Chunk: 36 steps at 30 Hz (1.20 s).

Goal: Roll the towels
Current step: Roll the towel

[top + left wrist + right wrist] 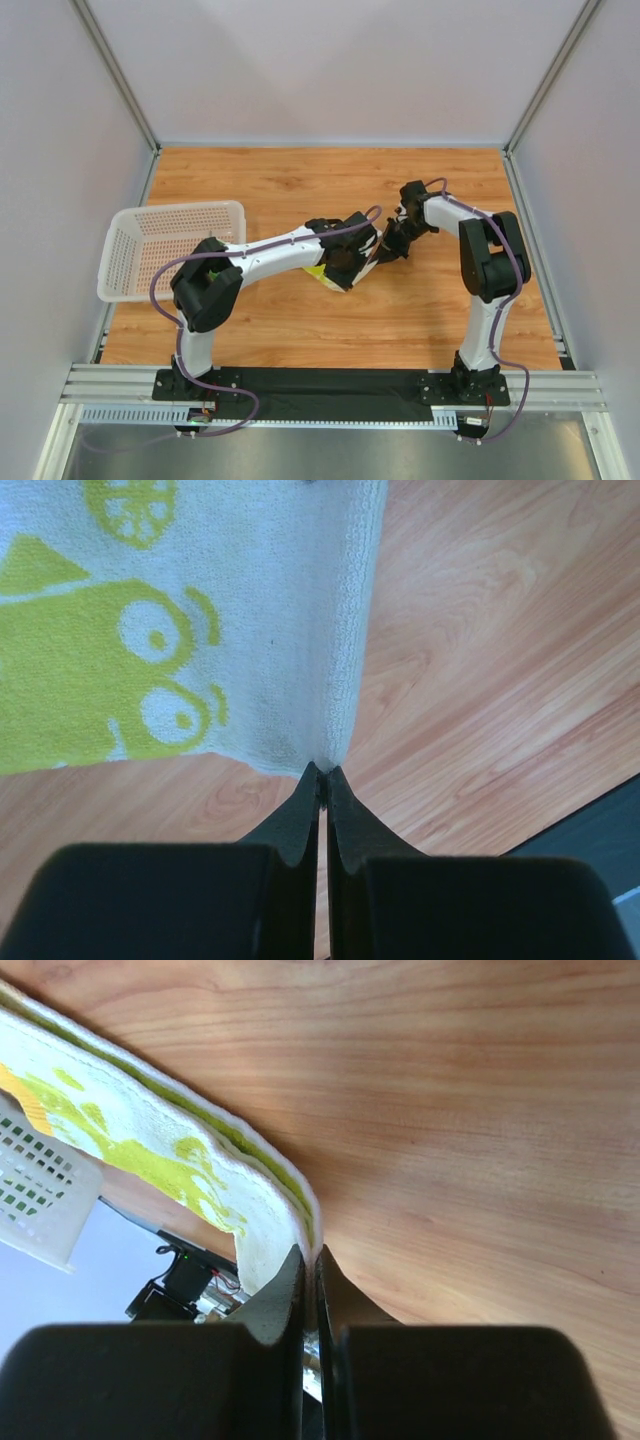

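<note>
The lime-yellow towel [322,272] with white prints is held above the table between both grippers; in the top view only a small part shows under the left arm. In the left wrist view the towel [200,630] hangs from a corner pinched in my left gripper [322,772], which is shut on it. In the right wrist view the towel [150,1140] stretches away to the left, its edge clamped in my right gripper [308,1252]. The two grippers [350,262] [392,246] are close together at the table's middle. The dark green towel shows in part in the white basket.
A white mesh basket [170,245] stands at the table's left edge; it also shows in the right wrist view [35,1195]. The wooden table [330,180] is walled on three sides. A black base rail [320,385] runs along the near edge.
</note>
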### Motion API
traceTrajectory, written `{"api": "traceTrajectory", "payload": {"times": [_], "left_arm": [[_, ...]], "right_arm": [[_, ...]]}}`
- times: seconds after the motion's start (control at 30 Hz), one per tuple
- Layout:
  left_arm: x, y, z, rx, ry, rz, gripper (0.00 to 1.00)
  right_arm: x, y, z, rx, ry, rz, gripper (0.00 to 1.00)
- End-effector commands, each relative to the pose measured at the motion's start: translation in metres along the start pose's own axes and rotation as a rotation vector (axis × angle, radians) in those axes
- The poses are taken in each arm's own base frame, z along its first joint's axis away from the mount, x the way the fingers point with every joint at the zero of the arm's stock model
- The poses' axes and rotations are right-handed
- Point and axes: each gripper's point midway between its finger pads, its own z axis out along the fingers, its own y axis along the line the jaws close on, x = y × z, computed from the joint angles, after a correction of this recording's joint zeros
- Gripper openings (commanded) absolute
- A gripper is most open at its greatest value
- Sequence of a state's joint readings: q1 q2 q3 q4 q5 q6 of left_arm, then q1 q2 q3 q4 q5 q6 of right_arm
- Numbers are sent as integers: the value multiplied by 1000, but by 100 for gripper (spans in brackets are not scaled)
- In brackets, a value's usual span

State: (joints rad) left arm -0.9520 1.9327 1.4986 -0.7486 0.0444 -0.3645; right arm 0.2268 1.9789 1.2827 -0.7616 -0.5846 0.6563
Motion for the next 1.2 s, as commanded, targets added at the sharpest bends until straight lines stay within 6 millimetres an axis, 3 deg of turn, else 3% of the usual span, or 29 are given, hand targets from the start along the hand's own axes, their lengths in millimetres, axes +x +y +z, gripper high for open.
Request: {"api": "traceTrajectory", "payload": {"times": [0.0, 0.27, 0.4, 0.57, 0.83, 1.17], "left_arm": [[3, -10, -20, 74, -16, 23, 0], [10, -20, -18, 146, -4, 47, 0], [9, -26, -17, 181, 24, 49, 0], [12, -29, -11, 208, 76, 22, 0], [10, -16, -13, 270, 126, -136, 0], [19, 11, 0, 320, 187, -362, 0]], "right_arm": [[-13, -8, -4, 83, -34, -29, 0], [-22, -19, -11, 189, -55, -59, 2], [-26, -30, -20, 274, -73, -83, 30], [-32, -33, -38, 329, -123, -122, 42], [-39, -13, -64, 271, -198, -192, 43], [-32, -7, -71, 232, -209, -208, 42]]}}
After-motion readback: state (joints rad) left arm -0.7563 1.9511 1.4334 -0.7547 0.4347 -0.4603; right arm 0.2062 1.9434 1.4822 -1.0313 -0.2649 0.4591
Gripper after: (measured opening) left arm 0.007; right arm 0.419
